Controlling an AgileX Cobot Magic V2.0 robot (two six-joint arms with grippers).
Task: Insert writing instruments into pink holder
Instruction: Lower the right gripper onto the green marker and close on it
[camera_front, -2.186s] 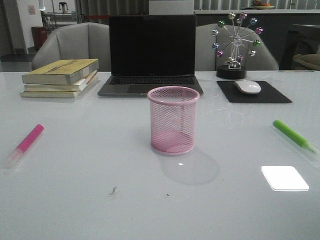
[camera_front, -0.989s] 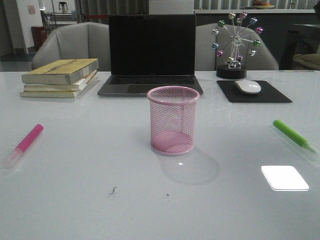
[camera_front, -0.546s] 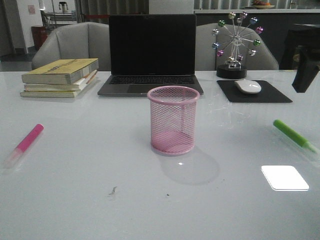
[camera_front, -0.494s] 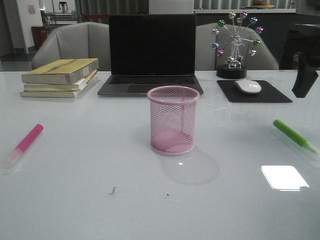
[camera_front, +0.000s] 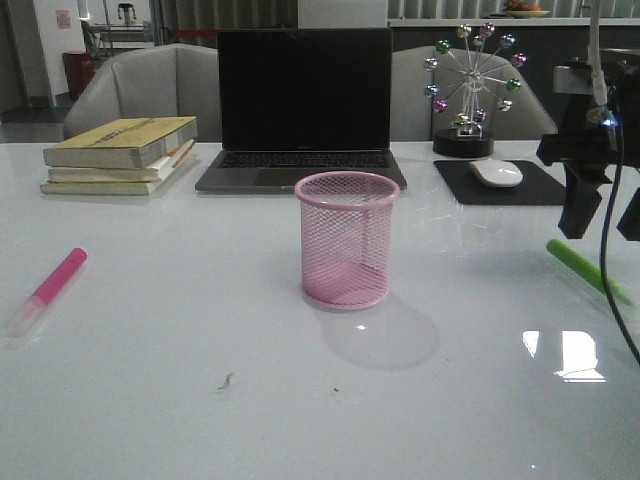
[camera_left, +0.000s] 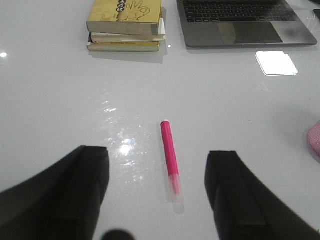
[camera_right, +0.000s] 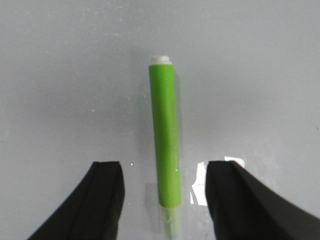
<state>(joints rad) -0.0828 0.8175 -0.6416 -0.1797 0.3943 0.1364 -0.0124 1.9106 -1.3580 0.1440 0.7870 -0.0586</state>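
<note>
In the front view the holder (camera_front: 347, 240) stands at the centre of the surface (camera_front: 200, 330). Directly behind it, at upper centre, sits the laptop (camera_front: 303, 110). The stack of books (camera_front: 121, 155) lies at upper left, left of the laptop. At upper right the mouse (camera_front: 496, 173) rests on the mouse pad (camera_front: 505, 184), with the wheel ornament (camera_front: 470, 90) behind them. One marker (camera_front: 48, 290) lies at the left edge, well apart from the holder. The other marker (camera_front: 585, 269) lies at the right edge, with the right claw (camera_front: 604, 215) above it, its jaws apart on either side. The left claw (camera_left: 157, 200) is out of the front view, held back from the left marker and tilted toward it.
</note>
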